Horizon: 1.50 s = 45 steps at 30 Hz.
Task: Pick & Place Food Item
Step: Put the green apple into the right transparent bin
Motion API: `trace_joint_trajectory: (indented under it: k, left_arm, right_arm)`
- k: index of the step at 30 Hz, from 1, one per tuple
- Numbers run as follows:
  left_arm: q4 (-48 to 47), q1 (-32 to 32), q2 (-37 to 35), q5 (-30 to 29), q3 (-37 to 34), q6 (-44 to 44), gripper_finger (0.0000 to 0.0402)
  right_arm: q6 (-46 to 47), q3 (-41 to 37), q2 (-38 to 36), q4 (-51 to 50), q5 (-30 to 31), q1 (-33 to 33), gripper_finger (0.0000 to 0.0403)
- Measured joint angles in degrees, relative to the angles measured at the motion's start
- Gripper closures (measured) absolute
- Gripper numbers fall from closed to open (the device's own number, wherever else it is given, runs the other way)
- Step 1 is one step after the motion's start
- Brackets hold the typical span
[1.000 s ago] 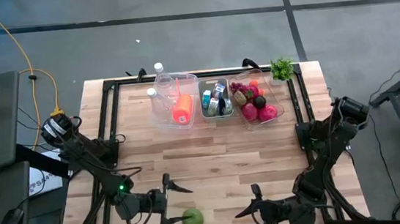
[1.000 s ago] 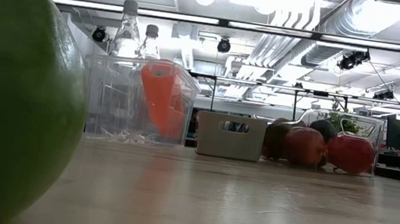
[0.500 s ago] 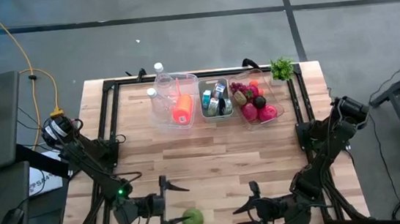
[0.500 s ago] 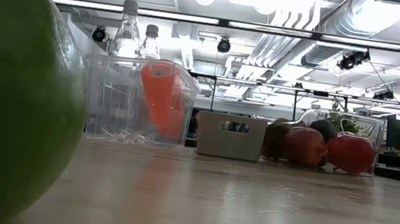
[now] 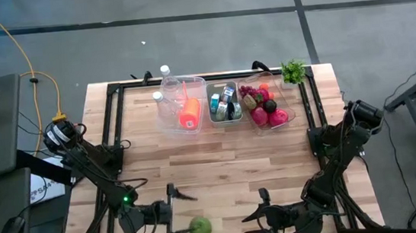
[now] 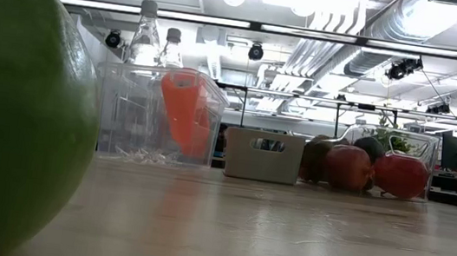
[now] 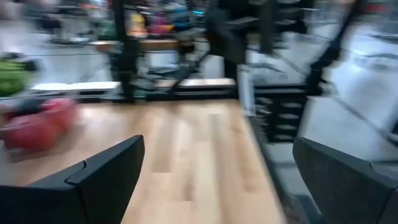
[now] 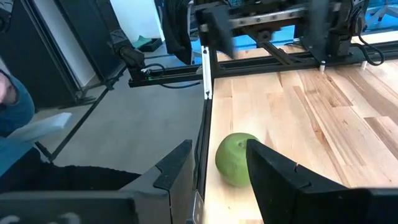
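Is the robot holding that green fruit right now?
No. The green fruit sits on the table, well below the left gripper's open fingers. The right gripper holds nothing.

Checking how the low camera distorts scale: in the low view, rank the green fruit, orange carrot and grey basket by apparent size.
1. Green fruit, though it only looms because it sits nearest the camera.
2. Grey basket.
3. Orange carrot, close to the basket, so that order is unsure.

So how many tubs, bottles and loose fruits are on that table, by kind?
Tubs: 3 (clear left, grey middle, clear right)
Bottles: 2, both in the left tub
Loose green fruit: 1, on the bare wood at the near edge
Total: 6
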Motion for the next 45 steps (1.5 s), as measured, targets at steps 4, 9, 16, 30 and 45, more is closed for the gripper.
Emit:
trace_joint_trajectory:
  k: [4, 9, 16, 30, 45]
  left_arm:
    - [-3.02, -1.45, 0.0, 9.76, 0.0, 3.81, 0.0002]
    - [-8.28, -2.55, 2.43, 16.16, 0.02, 2.89, 0.0002]
    - [-7.69, -2.31, 8.8, 13.5, 0.0, -1.28, 0.0002]
    - [-4.21, -2.46, 14.5, 8.25, 0.0, -5.19, 0.0002]
    - [0.88, -0.69, 20.94, 8.45, 0.02, -5.69, 0.0002]
  right_arm:
    - [0.46, 0.0, 0.0, -0.36, -0.04, 0.04, 0.0266]
    - [0.59, 0.0, 0.0, -0.41, -1.37, 0.07, 0.0266]
    - [0.1, 0.0, 0.0, -0.41, -1.37, 0.07, 0.0266]
    - [-0.04, 0.0, 0.0, -1.46, -1.7, 0.07, 0.0266]
    - [-0.06, 0.0, -0.02, -1.5, -1.73, 0.07, 0.0266]
